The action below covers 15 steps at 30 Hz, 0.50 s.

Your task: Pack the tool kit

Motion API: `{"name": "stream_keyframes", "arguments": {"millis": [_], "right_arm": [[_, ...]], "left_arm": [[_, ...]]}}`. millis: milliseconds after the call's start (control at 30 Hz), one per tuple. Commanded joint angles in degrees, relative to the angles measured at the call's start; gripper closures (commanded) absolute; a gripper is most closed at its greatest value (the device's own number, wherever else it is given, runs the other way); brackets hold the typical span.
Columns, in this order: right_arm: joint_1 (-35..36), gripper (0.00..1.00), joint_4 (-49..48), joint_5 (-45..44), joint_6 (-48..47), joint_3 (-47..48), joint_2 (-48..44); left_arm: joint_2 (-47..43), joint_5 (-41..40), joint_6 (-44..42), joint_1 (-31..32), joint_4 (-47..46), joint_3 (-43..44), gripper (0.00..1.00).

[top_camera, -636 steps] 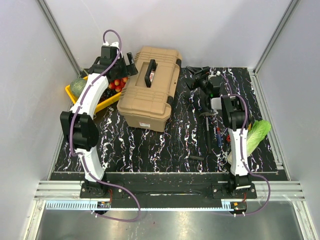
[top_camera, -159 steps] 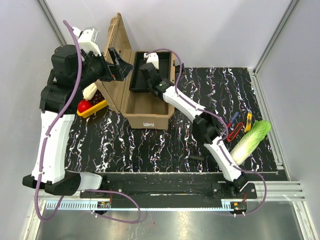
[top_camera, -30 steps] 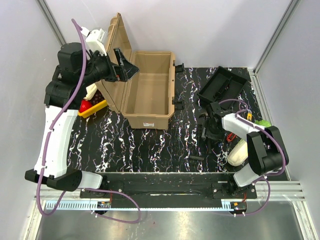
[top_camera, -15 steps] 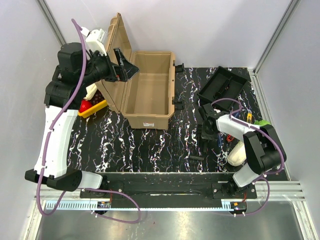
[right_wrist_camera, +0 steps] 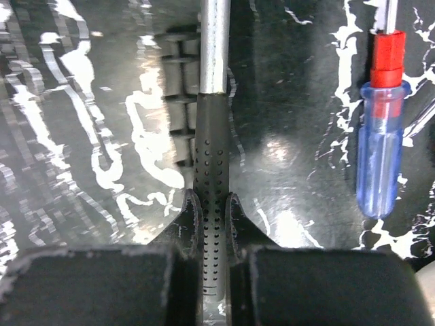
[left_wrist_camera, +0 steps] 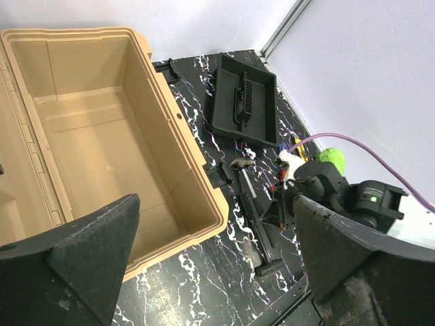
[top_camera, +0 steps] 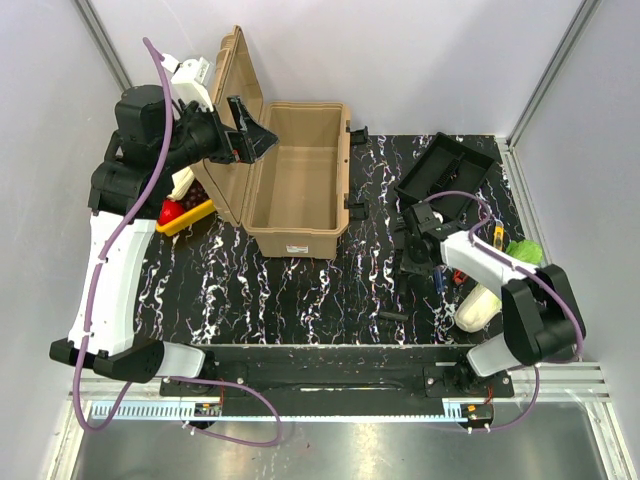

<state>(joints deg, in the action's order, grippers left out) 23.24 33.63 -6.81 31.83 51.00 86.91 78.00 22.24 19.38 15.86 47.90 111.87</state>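
The tan toolbox [top_camera: 293, 243] stands open at the back left, its lid upright and its inside [left_wrist_camera: 88, 136] bare. My left gripper [top_camera: 248, 135] sits high by the lid, open, with nothing between its fingers [left_wrist_camera: 88, 251]. The black inner tray [top_camera: 445, 175] lies on the table at the back right. A hammer [right_wrist_camera: 212, 156] with a black dotted grip and a silver shaft lies on the table. My right gripper [right_wrist_camera: 211, 204] is shut on that grip, low over the table [top_camera: 410, 262]. Its head [left_wrist_camera: 239, 164] lies near the box's latch.
A blue-handled screwdriver [right_wrist_camera: 380, 170] lies just right of the hammer, among other small tools [top_camera: 462, 275]. A pale cabbage [top_camera: 478, 305] lies at the right edge. A yellow tray of fruit [top_camera: 185, 215] sits behind the lid at the left. The table has a black marbled top [top_camera: 300, 300].
The right gripper's jaws have closed on the hammer's grip, and the right arm has moved a long way. The left arm has risen and moved across, and the toolbox has been opened.
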Motion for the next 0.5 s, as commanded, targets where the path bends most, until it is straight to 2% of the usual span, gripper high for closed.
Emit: {"name": "stream_keyframes", "arguments": {"millis": [0,300,467], "right_arm": [[0.2,1.00,-4.1,5.7,2.6,3.9,-6.7],[-0.6,1.00,-15.4,21.1,12.1,2.4,-9.4],[-1.3,1.00,-22.3,23.1,17.2,2.4,-9.5]], "left_arm": [[-1.0,0.5,-0.3,0.2,-2.4,0.4,0.01],[-1.2,0.3,-0.2,0.2,-2.4,0.5,0.01],[-1.4,0.3,-0.2,0.1,-2.5,0.5,0.01]]}}
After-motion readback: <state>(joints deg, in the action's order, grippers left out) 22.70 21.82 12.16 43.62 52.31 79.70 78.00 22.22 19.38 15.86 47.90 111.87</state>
